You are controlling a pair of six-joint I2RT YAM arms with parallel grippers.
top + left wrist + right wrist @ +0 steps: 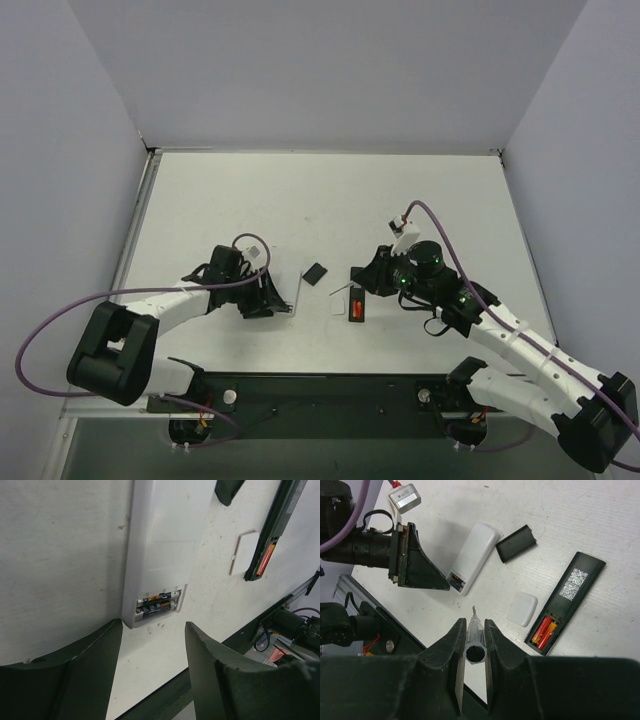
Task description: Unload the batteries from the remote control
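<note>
The black remote control (572, 587) lies back up on the table, its battery recess open. Two red batteries (544, 632) with gold ends sit side by side in it. The remote also shows in the top view (356, 300) and the left wrist view (277, 520). My right gripper (472, 625) is shut on a slim clear tool (473, 639) with a metal tip, a little left of the remote's battery end and above the table. My left gripper (152, 630) is open and empty, its fingers at the end of a white remote (160, 545).
The white remote (472, 557) has its own open bay with dark batteries (156, 605). A small black cover (516, 543) lies to the right of it. A white cover (522, 608) lies between the remotes. The table's front edge and a black rail (330, 390) are near.
</note>
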